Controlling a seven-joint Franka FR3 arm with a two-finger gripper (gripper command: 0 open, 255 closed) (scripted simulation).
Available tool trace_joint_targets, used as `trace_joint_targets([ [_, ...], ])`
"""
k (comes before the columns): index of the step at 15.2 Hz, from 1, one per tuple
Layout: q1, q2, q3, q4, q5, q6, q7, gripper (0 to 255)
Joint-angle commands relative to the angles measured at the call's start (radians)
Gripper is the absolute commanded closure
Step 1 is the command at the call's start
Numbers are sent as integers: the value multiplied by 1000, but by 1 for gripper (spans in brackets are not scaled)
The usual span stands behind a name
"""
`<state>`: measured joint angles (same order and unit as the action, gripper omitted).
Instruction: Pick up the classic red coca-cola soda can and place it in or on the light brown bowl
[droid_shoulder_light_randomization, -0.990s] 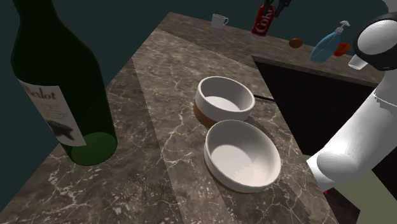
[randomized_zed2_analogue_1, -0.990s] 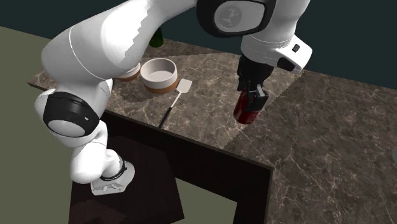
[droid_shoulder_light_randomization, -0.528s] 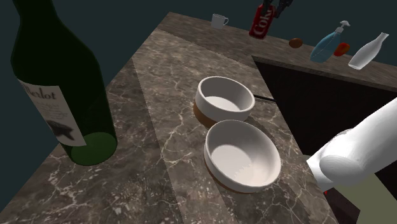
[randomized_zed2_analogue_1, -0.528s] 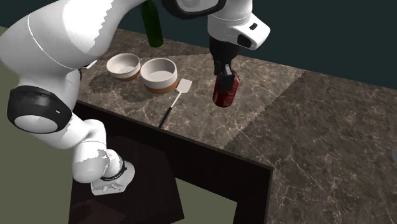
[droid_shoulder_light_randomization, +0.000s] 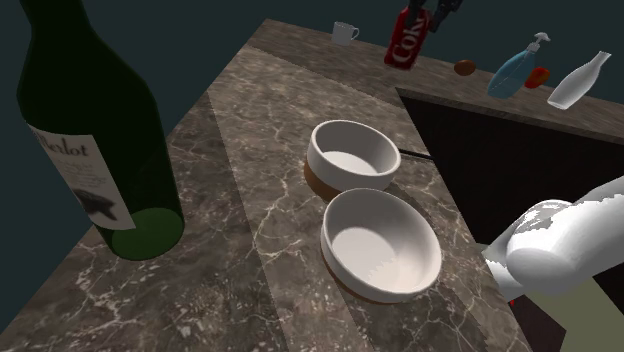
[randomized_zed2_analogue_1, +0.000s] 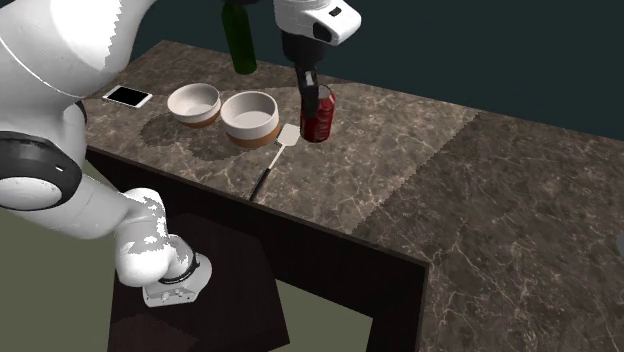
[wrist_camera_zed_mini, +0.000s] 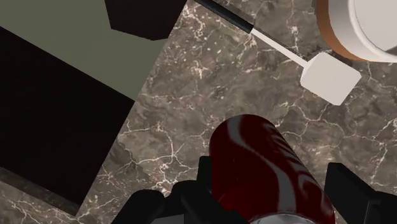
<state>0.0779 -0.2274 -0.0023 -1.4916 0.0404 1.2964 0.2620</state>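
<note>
Marble counter (randomized_zed2_analogue_1: 420, 150); tool (randomized_zed2_analogue_1: 311, 92) moved red can (randomized_zed2_analogue_1: 319, 120) closer to bowl (randomized_zed2_analogue_1: 250, 128)

Dark marbled counter (randomized_zed2_analogue_1: 400, 170). One bowl (randomized_zed2_analogue_1: 193, 104) is set beside a second bowl (randomized_zed2_analogue_1: 250, 115); a spatula (randomized_zed2_analogue_1: 284, 141) is laid just beside the second. A green bottle (randomized_zed2_analogue_1: 238, 40) is stood behind them. A phone (randomized_zed2_analogue_1: 129, 96) is laid at the end. A mug (droid_shoulder_light_randomization: 344, 32) and a spray bottle (droid_shoulder_light_randomization: 515, 68) are stood well apart.

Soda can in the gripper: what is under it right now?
Bare marbled counter shows around the red can, with the white spatula blade just beside, toward the bowl. The can covers the spot directly beneath.
</note>
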Motion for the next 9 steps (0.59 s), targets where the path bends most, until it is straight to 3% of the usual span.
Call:
trace_joint_targets([
  [1,16,-33,29,-27,6,-4,49,255],
  [9,79,-108,159,-76,45,-19,247,255],
])
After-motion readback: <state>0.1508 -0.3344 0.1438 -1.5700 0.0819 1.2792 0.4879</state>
